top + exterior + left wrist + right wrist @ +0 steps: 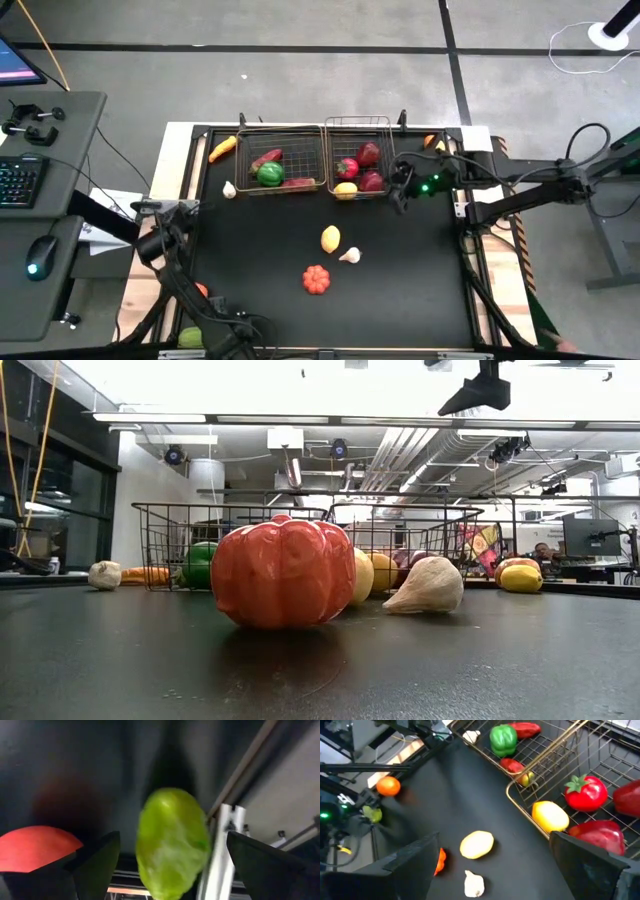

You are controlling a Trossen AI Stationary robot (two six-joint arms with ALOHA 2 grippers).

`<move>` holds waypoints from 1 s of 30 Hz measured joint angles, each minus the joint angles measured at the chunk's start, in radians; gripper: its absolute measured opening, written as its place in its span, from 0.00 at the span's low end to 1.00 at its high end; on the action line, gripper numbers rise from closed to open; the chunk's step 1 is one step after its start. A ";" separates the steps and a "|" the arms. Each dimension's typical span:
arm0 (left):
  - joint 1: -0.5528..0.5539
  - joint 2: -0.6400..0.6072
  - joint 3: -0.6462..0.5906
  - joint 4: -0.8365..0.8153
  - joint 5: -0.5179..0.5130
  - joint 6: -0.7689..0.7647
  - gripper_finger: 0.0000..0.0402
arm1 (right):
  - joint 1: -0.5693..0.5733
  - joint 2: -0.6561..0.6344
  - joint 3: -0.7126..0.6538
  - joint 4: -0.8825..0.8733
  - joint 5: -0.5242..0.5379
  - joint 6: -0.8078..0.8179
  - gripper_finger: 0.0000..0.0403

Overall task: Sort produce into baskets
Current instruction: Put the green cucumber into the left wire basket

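My left gripper (pixel 172 837) is open at the table's near left corner (pixel 205 338). A light green piece (pixel 172 845) lies between its two fingers, with a gap on each side, and also shows in the high view (pixel 190 337). An orange piece (pixel 202 290) lies beside it. My right gripper (pixel 398 192) is open and empty, up above the near right corner of the right basket (pixel 358 120). That basket holds a tomato (pixel 586 792), a lemon (pixel 550 816) and red apples. The left basket (pixel 280 128) holds a green pepper (pixel 270 173) and red pieces.
On the black mat lie a lemon (pixel 330 239), a garlic (pixel 349 255) and a ribbed orange-red piece (pixel 317 280). Another garlic (pixel 229 190) and a carrot (pixel 222 148) lie left of the left basket. More pieces (pixel 432 142) lie at the far right.
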State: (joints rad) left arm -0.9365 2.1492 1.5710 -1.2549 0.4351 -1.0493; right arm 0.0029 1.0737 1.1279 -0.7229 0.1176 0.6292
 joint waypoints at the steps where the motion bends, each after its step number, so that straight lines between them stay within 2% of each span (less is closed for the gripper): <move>1: 0.000 0.006 0.000 -0.009 -0.001 -0.009 0.88 | 0.000 0.000 0.000 0.002 -0.008 0.000 0.91; 5: -0.005 0.014 -0.006 -0.015 -0.014 -0.026 0.86 | 0.000 0.000 0.000 0.003 -0.023 0.006 0.91; 8: -0.015 0.013 -0.030 -0.018 -0.010 -0.039 0.80 | 0.000 0.000 0.000 0.003 -0.024 0.026 0.91; 13: -0.025 0.011 -0.054 -0.001 0.009 -0.024 0.58 | 0.000 0.000 0.000 0.003 -0.024 0.026 0.91; 16: -0.019 -0.022 -0.036 -0.001 -0.032 -0.012 0.42 | 0.000 0.000 0.000 0.003 -0.024 0.026 0.91; 21: 0.035 -0.151 -0.003 -0.006 -0.207 0.037 0.39 | 0.000 0.000 0.000 0.003 -0.023 0.021 0.91; 24: 0.096 -0.260 0.004 -0.007 -0.350 0.079 0.39 | 0.000 0.000 0.000 0.003 -0.020 0.020 0.91; 27: 0.174 -0.387 0.007 -0.020 -0.553 0.128 0.39 | 0.000 0.000 0.000 0.003 -0.017 0.020 0.91; 30: 0.267 -0.514 0.007 -0.041 -0.816 0.183 0.39 | 0.000 0.000 0.000 0.003 0.009 0.018 0.91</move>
State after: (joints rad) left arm -0.6699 1.6356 1.5780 -1.2961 -0.3813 -0.8665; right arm 0.0029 1.0737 1.1278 -0.7197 0.1264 0.6474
